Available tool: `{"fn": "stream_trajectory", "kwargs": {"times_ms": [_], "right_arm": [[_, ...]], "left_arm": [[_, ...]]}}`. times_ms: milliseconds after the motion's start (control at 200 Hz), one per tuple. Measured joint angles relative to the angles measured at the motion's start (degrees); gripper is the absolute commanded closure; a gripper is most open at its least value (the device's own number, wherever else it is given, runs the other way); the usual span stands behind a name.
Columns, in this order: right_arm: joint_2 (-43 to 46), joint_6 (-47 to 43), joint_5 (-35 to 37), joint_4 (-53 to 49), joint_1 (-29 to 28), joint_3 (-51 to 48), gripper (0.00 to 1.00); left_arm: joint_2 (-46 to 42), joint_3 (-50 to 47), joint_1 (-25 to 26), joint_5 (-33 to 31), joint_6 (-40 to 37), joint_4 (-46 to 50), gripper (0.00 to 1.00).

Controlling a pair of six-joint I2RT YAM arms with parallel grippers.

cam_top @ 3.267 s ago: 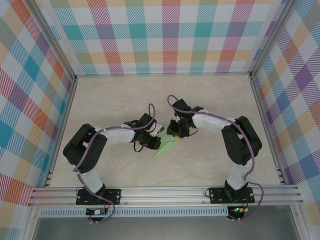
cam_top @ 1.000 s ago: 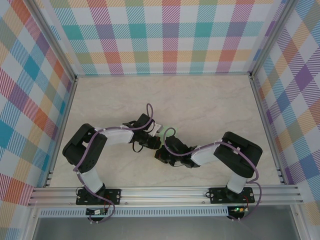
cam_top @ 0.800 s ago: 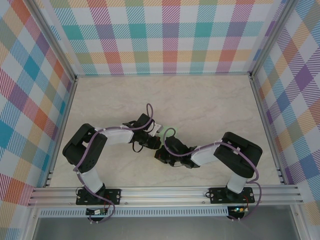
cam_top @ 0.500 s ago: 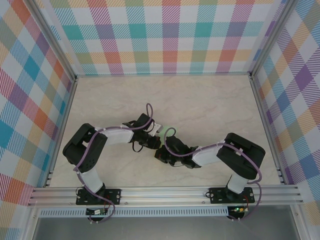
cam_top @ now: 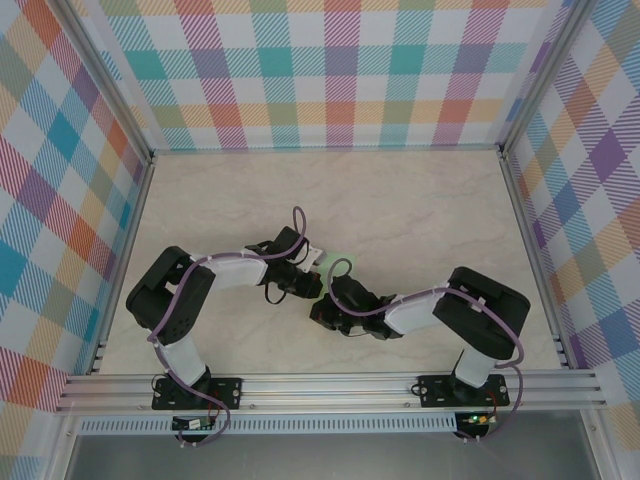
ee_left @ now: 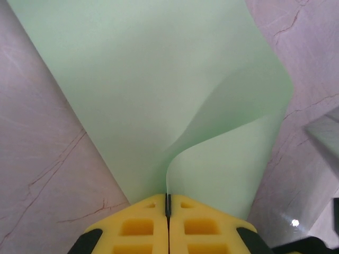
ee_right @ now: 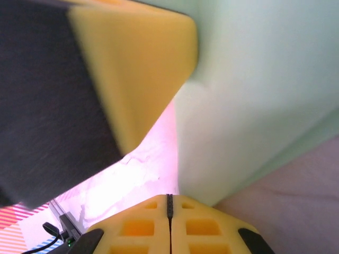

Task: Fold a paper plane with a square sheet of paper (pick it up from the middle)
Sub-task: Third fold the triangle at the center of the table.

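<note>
The left gripper (ee_left: 168, 205), with its yellow pads, was shut tight on the near end of the thin pale-green paper plane (ee_left: 159, 79). The rest of the paper stretched out ahead over the pale marbled tabletop (ee_left: 42, 159), with one side curling up. The right gripper (ee_right: 169, 203) was shut too, close beside the left one near the middle of the tabletop, with its tips right at an edge of the green paper, but I could not tell if it held the paper.
</note>
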State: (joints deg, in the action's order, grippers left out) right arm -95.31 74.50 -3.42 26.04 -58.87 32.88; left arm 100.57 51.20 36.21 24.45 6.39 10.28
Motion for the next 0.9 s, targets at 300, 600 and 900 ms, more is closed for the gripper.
{"fn": "stream_trajectory", "kwargs": {"times_ms": [300, 600, 900], "right_arm": [[5.03, -1.86, -0.26, -0.76, 3.41, -1.27, 0.93], [0.87, -1.84, -1.36, 2.16, 4.7, -2.05, 0.93], [-0.79, -1.62, -1.66, 3.56, 4.85, -2.25, 0.93]], "left_arm": [[0.11, 0.07, 0.0, 0.15, -0.02, 0.02, 0.94], [0.2, 0.07, -0.11, 0.42, -0.02, 0.0, 0.94], [0.52, 0.37, -0.15, 0.72, -0.02, 0.11, 0.94]]}}
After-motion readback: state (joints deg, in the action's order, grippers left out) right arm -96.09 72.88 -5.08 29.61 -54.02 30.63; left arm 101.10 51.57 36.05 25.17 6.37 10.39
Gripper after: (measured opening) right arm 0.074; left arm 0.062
